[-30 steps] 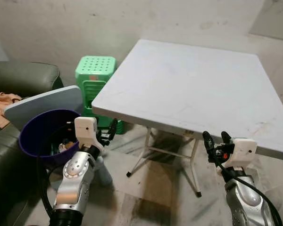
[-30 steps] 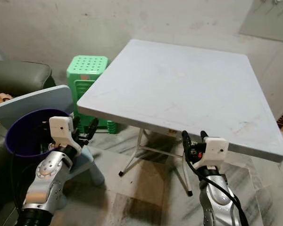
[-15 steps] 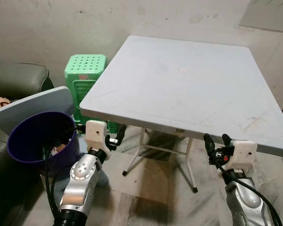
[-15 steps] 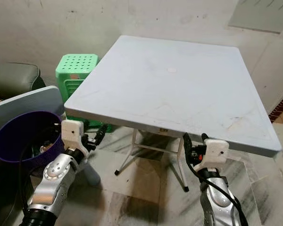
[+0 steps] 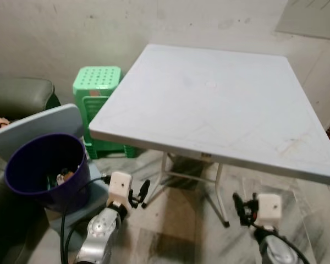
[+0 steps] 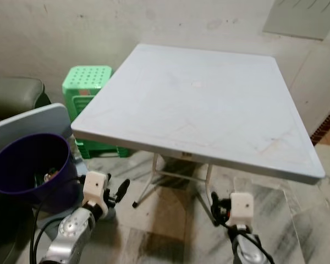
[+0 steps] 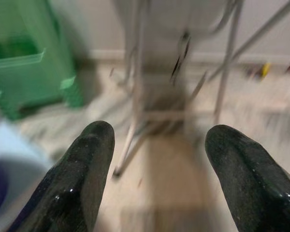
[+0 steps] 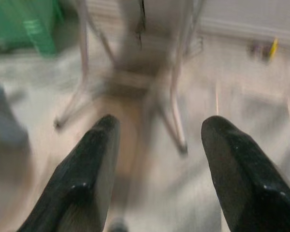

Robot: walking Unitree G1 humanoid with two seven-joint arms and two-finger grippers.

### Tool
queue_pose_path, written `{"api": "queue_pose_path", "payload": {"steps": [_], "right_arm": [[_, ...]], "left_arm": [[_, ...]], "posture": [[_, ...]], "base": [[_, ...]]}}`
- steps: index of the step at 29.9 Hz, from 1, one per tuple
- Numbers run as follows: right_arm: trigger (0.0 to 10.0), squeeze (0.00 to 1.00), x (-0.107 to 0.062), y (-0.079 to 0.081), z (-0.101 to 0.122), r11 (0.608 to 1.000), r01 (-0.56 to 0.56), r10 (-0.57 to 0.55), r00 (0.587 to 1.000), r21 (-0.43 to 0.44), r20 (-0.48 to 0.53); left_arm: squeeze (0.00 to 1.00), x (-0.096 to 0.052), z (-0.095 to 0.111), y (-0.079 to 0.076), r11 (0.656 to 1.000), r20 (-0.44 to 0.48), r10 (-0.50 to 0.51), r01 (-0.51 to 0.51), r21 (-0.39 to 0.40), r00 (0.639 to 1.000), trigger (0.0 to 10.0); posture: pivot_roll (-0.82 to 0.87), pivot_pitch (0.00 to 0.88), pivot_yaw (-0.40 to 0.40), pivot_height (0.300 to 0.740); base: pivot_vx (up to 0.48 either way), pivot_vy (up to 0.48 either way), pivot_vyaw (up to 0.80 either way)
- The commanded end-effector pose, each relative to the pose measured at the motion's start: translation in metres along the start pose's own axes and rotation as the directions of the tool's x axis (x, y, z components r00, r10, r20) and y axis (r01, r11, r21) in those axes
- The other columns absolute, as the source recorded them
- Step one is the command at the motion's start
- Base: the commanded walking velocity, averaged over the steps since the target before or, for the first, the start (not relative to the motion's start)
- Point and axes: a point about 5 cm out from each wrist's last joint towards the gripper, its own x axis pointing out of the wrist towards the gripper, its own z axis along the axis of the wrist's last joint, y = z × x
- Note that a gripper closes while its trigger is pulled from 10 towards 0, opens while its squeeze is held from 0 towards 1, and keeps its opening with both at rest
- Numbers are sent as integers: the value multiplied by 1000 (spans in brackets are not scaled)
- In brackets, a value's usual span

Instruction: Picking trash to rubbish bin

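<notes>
A purple rubbish bin (image 5: 39, 169) stands on the floor at the left, with a few small scraps of trash (image 5: 65, 176) inside and the grey-blue backrest of a small chair behind it. My left gripper (image 5: 138, 193) hangs low to the right of the bin and apart from it. In the left wrist view its fingers (image 7: 82, 174) are spread open with nothing between them. My right gripper (image 5: 240, 203) is low in front of the table legs. It is open and empty (image 8: 157, 126) over bare floor.
A white folding table (image 5: 220, 104) with metal legs (image 5: 166, 176) stands just ahead. A green plastic stool (image 5: 98, 88) is by the wall, and a dark sofa (image 5: 16, 93) is at the far left. A small blurred yellow thing (image 8: 272, 48) lies on the floor near the wall.
The camera has shifted, and both wrist views are blurred. Both arms have dropped lower in the picture. The left gripper has come away from the bin's rim, down and to the right.
</notes>
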Motion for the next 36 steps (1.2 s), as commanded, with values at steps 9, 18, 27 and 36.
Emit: {"api": "queue_pose_path", "payload": {"steps": [9, 18, 27, 36], "right_arm": [[10000, 0, -2, -1, -34, 999, 31, -39, 979, -42, -199], [10000, 0, -15, 14, -67, 999, 27, -39, 919, -35, -393], [10000, 0, -30, 13, -85, 998, 54, -62, 886, -29, -459], [10000, 0, -38, 13, -95, 997, 40, -66, 852, -61, -519]], "left_arm": [[0, -3, -32, -3, 998, -188, 26, -16, 57, 982, 10000], [0, -21, -66, -5, 997, -377, 53, -29, 69, 925, 10000], [0, -37, -85, -4, 997, -439, 54, -22, 79, 897, 10000], [0, -39, -87, -4, 996, -457, 53, -13, 89, 888, 10000]], "posture": [[-63, 0, 9, 740], [-69, 0, 23, 740], [-86, 0, 38, 740], [-88, 0, 30, 740]], "base": [[0, 0, 0], [0, 0, 0], [0, 0, 0], [0, 0, 0]]}}
